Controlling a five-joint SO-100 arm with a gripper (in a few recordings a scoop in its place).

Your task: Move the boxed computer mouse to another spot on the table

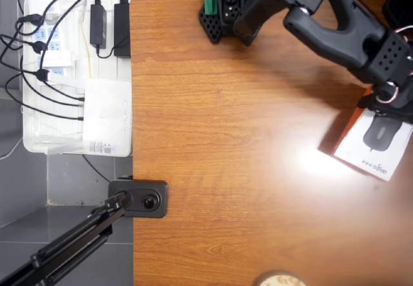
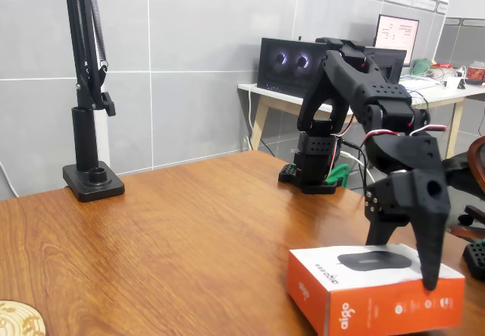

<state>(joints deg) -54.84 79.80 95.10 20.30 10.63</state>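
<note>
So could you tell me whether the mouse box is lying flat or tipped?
Flat: the box rests broad face up on the table, with the gripper fingers straddling it.

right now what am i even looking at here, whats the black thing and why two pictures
The black thing is a small robot arm bolted to a brown wooden table. At its end is a gripper, a claw with two fingers. One picture looks straight down from above; the other comes from a camera standing at table height, off to the side. The gripper is at a white box with an orange side, which shows a computer mouse on its lid. One finger hangs down over the box's near edge, the other stands on its far side, so the claw straddles the box. I cannot tell whether it is squeezing yet. A black camera stand is clamped to the table's edge.
</note>
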